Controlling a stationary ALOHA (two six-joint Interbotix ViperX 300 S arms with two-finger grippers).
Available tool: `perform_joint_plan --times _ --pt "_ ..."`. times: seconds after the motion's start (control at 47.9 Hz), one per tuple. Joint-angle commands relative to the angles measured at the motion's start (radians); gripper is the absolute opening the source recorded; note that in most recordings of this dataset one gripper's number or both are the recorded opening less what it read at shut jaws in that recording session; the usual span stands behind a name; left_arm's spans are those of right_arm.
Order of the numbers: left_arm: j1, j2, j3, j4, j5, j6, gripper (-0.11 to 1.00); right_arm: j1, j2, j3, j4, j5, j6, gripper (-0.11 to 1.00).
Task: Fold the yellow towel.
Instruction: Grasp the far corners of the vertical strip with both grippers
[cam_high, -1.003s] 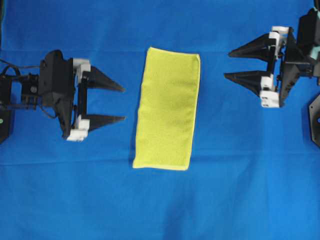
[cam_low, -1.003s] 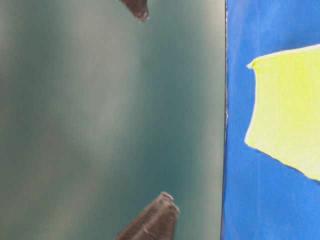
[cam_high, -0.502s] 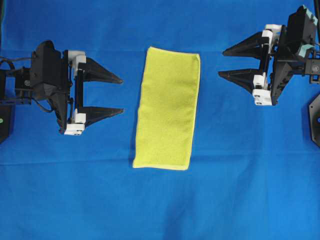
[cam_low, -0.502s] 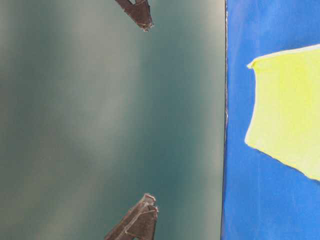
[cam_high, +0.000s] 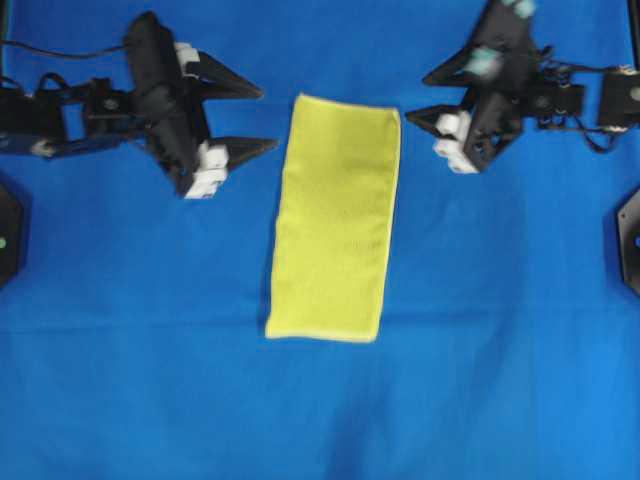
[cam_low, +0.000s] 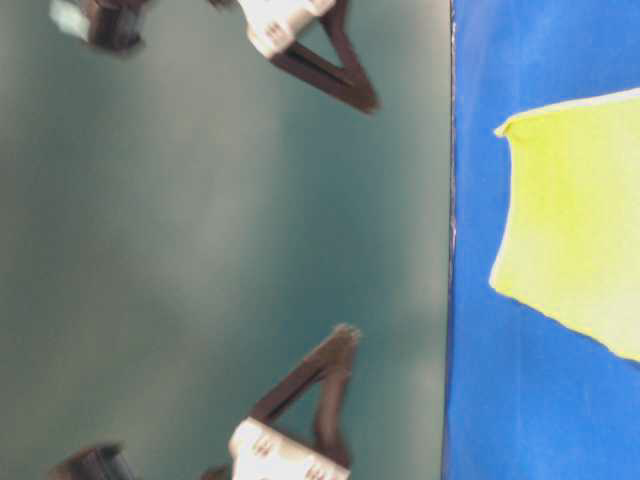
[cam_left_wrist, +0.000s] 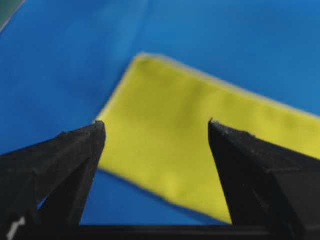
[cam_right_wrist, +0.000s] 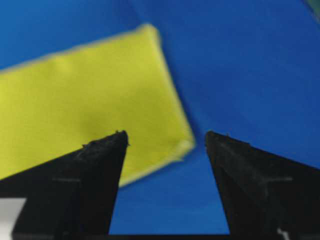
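Your fuzzy yellow-green terry towel (cam_high: 334, 218), folded into a long rectangle, centre frame on smooth blue cloth (cam_high: 320, 420), left gripper (cam_high: 258, 118) and right gripper (cam_high: 416, 97) both spread wide, holding nothing, upper corners.

The yellow towel (cam_high: 335, 215) is soft, fuzzy matt cloth with a paler stitched hem; the blue table cover (cam_high: 500, 380) looks like smooth matt fabric

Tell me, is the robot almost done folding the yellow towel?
Partly. The yellow towel already lies as a long narrow rectangle on the blue cloth, so it looks folded once. Right now nothing is held: the left gripper and right gripper are both open, one beside each top corner, not touching it. Still left: grabbing those corners and folding it over.
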Motion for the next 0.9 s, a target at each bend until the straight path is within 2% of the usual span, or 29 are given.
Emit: perform_joint_plan --times 0.0,0.293,0.585,0.731,0.815,0.878 --pt "0.041 0.064 -0.057 0.000 0.006 0.003 0.79 -0.015 0.052 -0.051 -0.015 0.025 -0.003 0.65" --pt "0.104 0.302 -0.186 0.000 -0.002 0.006 0.79 -0.074 0.265 -0.094 -0.021 -0.051 -0.005 0.65" --pt "0.130 0.453 -0.250 0.000 -0.008 0.008 0.78 -0.086 0.337 -0.109 -0.023 -0.109 -0.005 0.65" --pt "0.144 0.462 -0.252 0.000 -0.021 0.008 0.68 -0.086 0.354 -0.110 -0.021 -0.112 -0.005 0.64" --pt "0.143 0.462 -0.252 0.000 -0.029 0.008 0.57 -0.086 0.368 -0.110 -0.021 -0.112 -0.005 0.59" --pt "0.138 0.462 -0.250 0.000 -0.032 0.008 0.46 -0.087 0.377 -0.109 -0.021 -0.114 -0.005 0.50"
